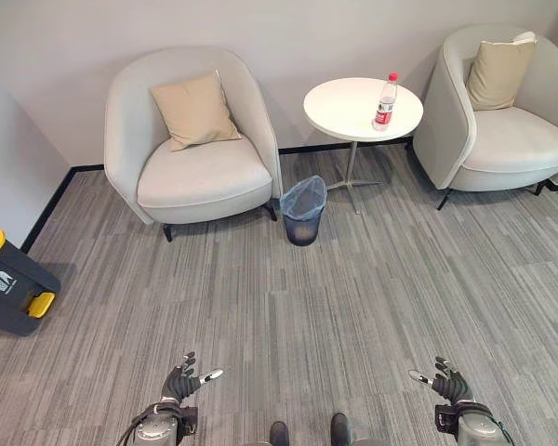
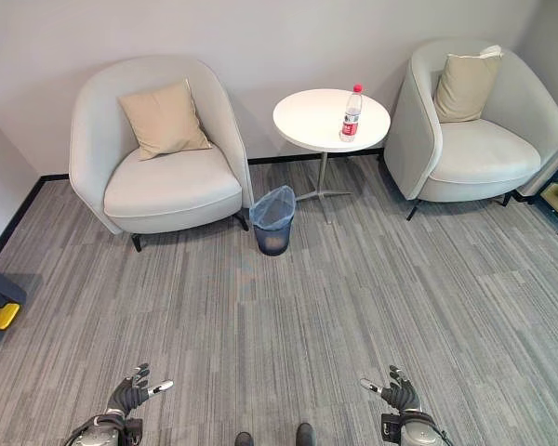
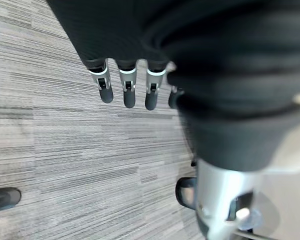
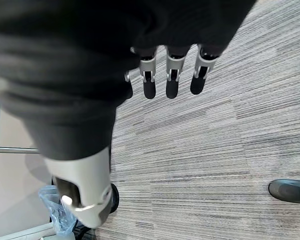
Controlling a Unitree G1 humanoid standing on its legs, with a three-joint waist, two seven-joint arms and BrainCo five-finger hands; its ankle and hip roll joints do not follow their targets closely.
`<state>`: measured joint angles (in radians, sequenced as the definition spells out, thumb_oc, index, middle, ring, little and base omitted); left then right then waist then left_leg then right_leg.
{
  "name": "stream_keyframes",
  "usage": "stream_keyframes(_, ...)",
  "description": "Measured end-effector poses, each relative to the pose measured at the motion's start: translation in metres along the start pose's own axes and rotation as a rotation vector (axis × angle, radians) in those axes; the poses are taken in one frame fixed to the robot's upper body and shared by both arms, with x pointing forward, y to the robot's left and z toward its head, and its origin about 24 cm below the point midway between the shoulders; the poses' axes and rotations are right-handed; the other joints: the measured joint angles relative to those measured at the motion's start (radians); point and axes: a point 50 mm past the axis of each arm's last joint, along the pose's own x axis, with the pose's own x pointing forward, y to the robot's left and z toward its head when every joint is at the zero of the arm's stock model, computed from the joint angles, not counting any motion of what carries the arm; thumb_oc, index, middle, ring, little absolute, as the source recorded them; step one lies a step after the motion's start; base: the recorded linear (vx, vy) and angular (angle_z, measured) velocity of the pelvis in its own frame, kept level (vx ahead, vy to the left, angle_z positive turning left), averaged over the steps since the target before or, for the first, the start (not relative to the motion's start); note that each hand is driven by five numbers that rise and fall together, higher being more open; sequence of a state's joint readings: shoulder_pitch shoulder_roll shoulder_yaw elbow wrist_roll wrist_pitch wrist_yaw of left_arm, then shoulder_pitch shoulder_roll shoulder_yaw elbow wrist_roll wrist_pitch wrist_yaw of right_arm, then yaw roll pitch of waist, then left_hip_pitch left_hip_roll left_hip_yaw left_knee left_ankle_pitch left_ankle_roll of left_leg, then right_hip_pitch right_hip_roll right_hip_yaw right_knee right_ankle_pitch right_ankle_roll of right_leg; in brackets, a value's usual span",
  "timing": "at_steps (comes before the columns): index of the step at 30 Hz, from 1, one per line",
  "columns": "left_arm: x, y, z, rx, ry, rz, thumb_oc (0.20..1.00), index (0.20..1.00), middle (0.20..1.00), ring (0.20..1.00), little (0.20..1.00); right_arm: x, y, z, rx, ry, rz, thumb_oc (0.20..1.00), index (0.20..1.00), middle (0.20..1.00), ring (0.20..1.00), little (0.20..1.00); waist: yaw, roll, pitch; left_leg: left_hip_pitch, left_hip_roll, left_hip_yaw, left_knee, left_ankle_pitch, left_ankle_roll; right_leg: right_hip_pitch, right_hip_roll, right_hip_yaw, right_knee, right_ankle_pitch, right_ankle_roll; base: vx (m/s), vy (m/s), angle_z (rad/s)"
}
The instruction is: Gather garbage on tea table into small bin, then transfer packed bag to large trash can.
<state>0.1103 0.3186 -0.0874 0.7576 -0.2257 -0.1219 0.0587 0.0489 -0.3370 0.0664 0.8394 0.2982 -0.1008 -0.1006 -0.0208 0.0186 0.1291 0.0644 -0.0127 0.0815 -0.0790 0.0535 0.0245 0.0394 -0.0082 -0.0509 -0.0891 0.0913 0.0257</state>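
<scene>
A clear plastic bottle with a red cap and red label stands upright on the round white tea table at the back. A small dark bin lined with a blue bag stands on the carpet just left of the table's foot. A large dark trash can with a yellow lid sits at the far left edge. My left hand and right hand hang low over the carpet near the front, far from the table, both open and holding nothing.
A pale armchair with a beige cushion stands left of the table. A second pale armchair with a cushion stands to its right. Grey striped carpet stretches between me and the furniture. A wall runs along the left.
</scene>
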Motion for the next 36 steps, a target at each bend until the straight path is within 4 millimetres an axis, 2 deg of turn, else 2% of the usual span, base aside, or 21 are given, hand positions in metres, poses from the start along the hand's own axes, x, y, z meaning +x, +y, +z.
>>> stream_keyframes(3, 0.001, 0.000, 0.001, 0.001, -0.003, -0.002, 1.000, 1.000, 1.000, 1.000, 1.000, 0.000, -0.001, -0.002, 0.003, 0.007, -0.002, 1.000, 1.000, 1.000, 1.000, 1.000, 0.000, 0.000, 0.000, 0.002, 0.000, 0.004, 0.000, -0.007, -0.007, -0.006, 0.000, 0.004, 0.000, -0.002, -0.002, 0.01, 0.013, -0.02)
stream_keyframes(4, 0.001, 0.000, 0.002, -0.003, -0.004, -0.001, 1.000, 1.000, 1.000, 1.000, 1.000, 0.000, -0.001, -0.003, 0.015, 0.015, -0.006, 1.000, 1.000, 1.000, 1.000, 1.000, 0.000, -0.001, 0.000, -0.001, 0.000, 0.007, 0.000, -0.007, -0.008, -0.009, 0.000, 0.008, 0.000, -0.010, -0.014, 0.02, 0.032, -0.06)
stream_keyframes(10, 0.001, 0.000, 0.001, -0.033, -0.001, 0.004, 1.000, 1.000, 1.000, 1.000, 1.000, 0.000, -0.002, -0.005, 0.035, 0.024, -0.010, 1.000, 1.000, 1.000, 1.000, 1.000, -0.001, -0.007, 0.004, -0.018, -0.004, 0.025, 0.000, -0.006, -0.002, -0.037, -0.001, 0.037, 0.000, -0.002, -0.011, 0.00, 0.047, -0.13)
stream_keyframes(12, 0.001, 0.001, 0.002, -0.033, -0.001, 0.008, 1.000, 1.000, 1.000, 1.000, 1.000, 0.000, -0.002, -0.004, 0.035, 0.024, -0.011, 1.000, 1.000, 1.000, 1.000, 1.000, 0.000, -0.012, 0.005, -0.028, -0.006, 0.041, 0.000, -0.004, 0.002, -0.054, -0.002, 0.052, 0.000, 0.014, 0.004, -0.02, 0.053, -0.22)
stream_keyframes(19, 0.003, 0.004, 0.009, -0.025, -0.024, 0.015, 1.000, 1.000, 1.000, 1.000, 1.000, 0.003, -0.001, 0.002, 0.039, 0.018, -0.018, 1.000, 1.000, 1.000, 1.000, 1.000, -0.001, -0.033, 0.029, -0.051, -0.012, 0.062, 0.000, -0.011, 0.011, -0.085, -0.004, 0.079, 0.006, 0.021, 0.014, 0.00, 0.083, -0.12)
stream_keyframes(22, 0.005, 0.005, 0.013, -0.021, -0.036, 0.020, 1.000, 1.000, 1.000, 1.000, 1.000, 0.007, 0.002, 0.011, 0.043, -0.004, -0.011, 1.000, 1.000, 1.000, 1.000, 1.000, -0.001, -0.027, 0.055, -0.056, -0.011, 0.088, 0.000, -0.017, 0.020, -0.143, -0.002, 0.082, 0.093, 0.009, 0.030, 0.05, 0.036, -0.29)
stream_keyframes(24, 0.006, 0.010, 0.018, -0.026, -0.050, 0.043, 1.000, 1.000, 1.000, 1.000, 1.000, 0.012, 0.012, 0.028, 0.055, -0.053, 0.014, 1.000, 1.000, 1.000, 1.000, 1.000, 0.001, -0.037, 0.076, -0.049, -0.005, 0.138, 0.000, -0.021, 0.022, -0.202, -0.006, 0.061, 0.179, -0.020, 0.054, 0.14, -0.029, -0.63)
stream_keyframes(25, 0.006, 0.012, 0.018, -0.028, -0.049, 0.048, 1.000, 1.000, 1.000, 1.000, 1.000, 0.013, 0.018, 0.036, 0.062, -0.077, 0.028, 1.000, 1.000, 1.000, 1.000, 1.000, 0.003, -0.041, 0.087, -0.037, -0.001, 0.174, 0.000, -0.022, 0.023, -0.222, -0.024, -0.010, 0.208, -0.053, 0.067, 0.11, -0.067, -0.67)
stream_keyframes(26, 0.006, 0.011, 0.017, -0.029, -0.047, 0.049, 1.000, 1.000, 1.000, 1.000, 1.000, 0.014, 0.021, 0.043, 0.063, -0.099, 0.040, 1.000, 1.000, 1.000, 1.000, 1.000, 0.004, -0.044, 0.093, -0.029, -0.002, 0.194, 0.000, -0.033, 0.026, -0.238, -0.042, -0.048, 0.208, -0.063, 0.059, 0.15, -0.082, -0.65)
stream_keyframes(27, 0.006, 0.011, 0.018, -0.031, -0.049, 0.050, 1.000, 1.000, 1.000, 1.000, 1.000, 0.014, 0.024, 0.048, 0.059, -0.120, 0.050, 1.000, 1.000, 1.000, 1.000, 1.000, 0.004, -0.047, 0.097, -0.026, -0.004, 0.204, 0.000, -0.049, 0.018, -0.261, -0.064, -0.072, 0.205, -0.062, 0.065, 0.12, -0.061, -0.53)
stream_keyframes(28, 0.007, 0.010, 0.019, -0.032, -0.052, 0.050, 1.000, 1.000, 1.000, 1.000, 1.000, 0.015, 0.027, 0.052, 0.054, -0.133, 0.059, 1.000, 1.000, 1.000, 1.000, 1.000, 0.000, -0.045, 0.100, -0.025, -0.006, 0.206, 0.000, -0.059, 0.028, -0.284, -0.089, -0.098, 0.203, -0.058, 0.072, 0.07, -0.032, -0.32)
stream_keyframes(30, 0.009, 0.008, 0.023, -0.032, -0.061, 0.046, 1.000, 1.000, 1.000, 1.000, 1.000, 0.013, 0.028, 0.049, 0.047, -0.127, 0.060, 1.000, 1.000, 1.000, 1.000, 1.000, -0.004, -0.054, 0.102, -0.022, -0.008, 0.205, 0.002, -0.056, 0.029, -0.304, -0.123, -0.121, 0.178, -0.045, 0.083, 0.20, -0.115, -0.01)
stream_keyframes(31, 0.010, 0.008, 0.026, -0.032, -0.075, 0.045, 1.000, 1.000, 1.000, 1.000, 1.000, 0.012, 0.027, 0.042, 0.043, -0.105, 0.057, 1.000, 1.000, 1.000, 1.000, 1.000, -0.005, -0.060, 0.109, 0.001, -0.012, 0.197, 0.003, -0.072, 0.020, -0.307, -0.149, -0.116, 0.155, -0.020, 0.093, 0.37, -0.232, 0.11)
stream_keyframes(32, 0.011, 0.004, 0.027, -0.041, -0.074, 0.041, 1.000, 1.000, 1.000, 1.000, 1.000, 0.011, 0.025, 0.038, 0.038, -0.093, 0.054, 1.000, 1.000, 1.000, 1.000, 1.000, -0.005, -0.054, 0.110, 0.001, 0.000, 0.190, 0.014, -0.094, 0.002, -0.320, -0.158, -0.147, 0.190, -0.005, 0.093, 0.27, -0.183, 0.22)
stream_keyframes(34, 0.011, 0.000, 0.026, -0.044, -0.072, 0.036, 1.000, 1.000, 1.000, 1.000, 1.000, 0.010, 0.024, 0.033, 0.036, -0.080, 0.051, 1.000, 1.000, 1.000, 1.000, 1.000, -0.019, -0.038, 0.114, 0.007, 0.029, 0.146, 0.025, -0.111, -0.026, -0.304, -0.151, -0.172, 0.180, 0.018, 0.081, 0.34, -0.254, 0.50)
stream_keyframes(35, 0.011, -0.005, 0.024, -0.044, -0.065, 0.023, 1.000, 1.000, 1.000, 1.000, 1.000, 0.008, 0.022, 0.028, 0.033, -0.067, 0.045, 1.000, 1.000, 1.000, 1.000, 1.000, -0.035, -0.019, 0.114, 0.016, 0.053, 0.113, 0.030, -0.112, -0.044, -0.275, -0.122, -0.175, 0.176, 0.025, 0.051, 0.28, -0.253, 0.65)
stream_keyframes(36, 0.010, -0.010, 0.022, -0.048, -0.060, 0.011, 1.000, 1.000, 1.000, 1.000, 1.000, 0.008, 0.018, 0.025, 0.026, -0.054, 0.037, 1.000, 1.000, 1.000, 1.000, 1.000, -0.032, 0.001, 0.114, 0.042, 0.079, 0.095, 0.033, -0.104, -0.055, -0.239, -0.091, -0.195, 0.174, 0.013, 0.031, 0.26, -0.281, 0.46)
